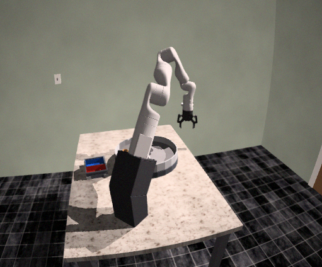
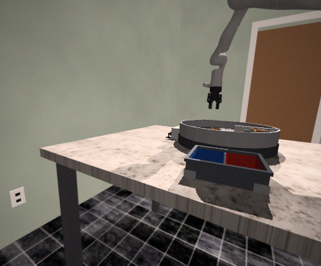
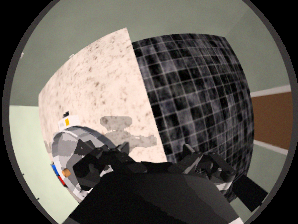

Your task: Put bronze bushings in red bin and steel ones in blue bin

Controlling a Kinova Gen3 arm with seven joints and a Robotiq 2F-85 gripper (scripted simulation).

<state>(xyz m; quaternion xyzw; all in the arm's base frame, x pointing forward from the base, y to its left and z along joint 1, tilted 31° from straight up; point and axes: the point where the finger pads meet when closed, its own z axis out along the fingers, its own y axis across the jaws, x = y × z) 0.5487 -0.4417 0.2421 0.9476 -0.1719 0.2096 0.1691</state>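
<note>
My gripper (image 1: pixel 187 126) (image 2: pixel 213 108) (image 3: pixel 156 149) is open and empty, high above the table beyond the turntable's edge. The round grey turntable (image 1: pixel 169 164) (image 2: pixel 228 137) has a raised wall. Bronze pieces show inside it: one (image 1: pixel 125 150) beside the arm's base, one (image 2: pixel 215 128) at the left in the exterior view, more (image 2: pixel 257 130) at the right, and one (image 3: pixel 66 172) in the wrist view. Steel bushings cannot be made out clearly. The blue bin (image 1: pixel 94 162) (image 2: pixel 208 155) and the red bin (image 1: pixel 96 168) (image 2: pixel 244 160) sit side by side in one grey tray. Small contents there are unclear.
The arm's dark pedestal (image 1: pixel 129 186) stands on the speckled table (image 1: pixel 184 208) and hides part of the turntable in the top view. A small white device (image 2: pixel 175 133) (image 3: pixel 68 121) stands beside the turntable. The turntable's wall rises around its disc.
</note>
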